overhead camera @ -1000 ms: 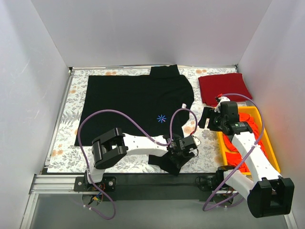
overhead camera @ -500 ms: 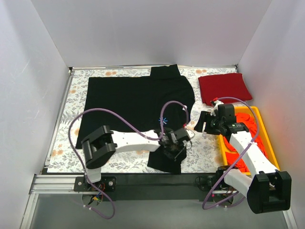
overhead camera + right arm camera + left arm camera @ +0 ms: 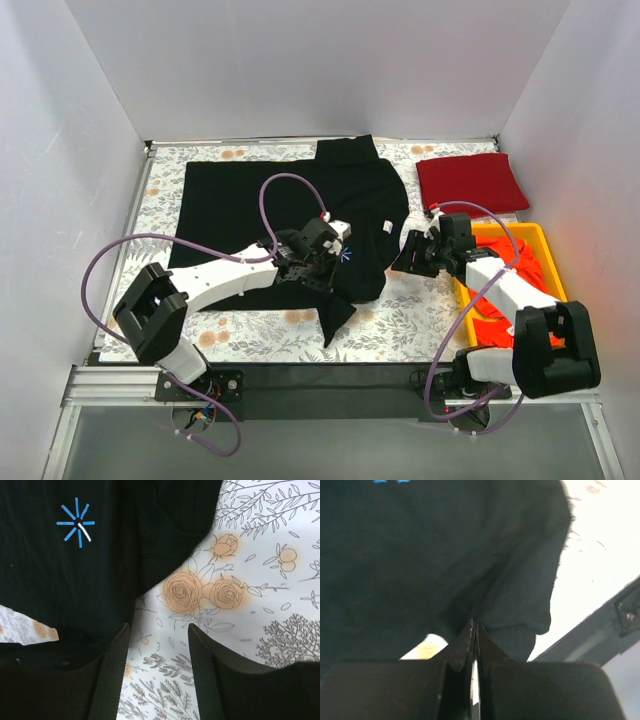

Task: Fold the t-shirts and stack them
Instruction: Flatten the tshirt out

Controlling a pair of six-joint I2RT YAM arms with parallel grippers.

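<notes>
One pinch: left gripper (image 3: pixel 474 626) clamps black t-shirt (image 3: pixel 250 200); right gripper (image 3: pixel 157 635) parted.

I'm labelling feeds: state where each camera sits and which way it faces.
Top external: above and behind the bases, facing down on the black t-shirt and red t-shirt; left arm and right arm show.
Left wrist: on the left arm, facing along the left hand, shut on the black t-shirt.
Right wrist: on the right arm, facing down past the open right hand at the floral cover.
Shared: top and right wrist show the blue logo.
</notes>
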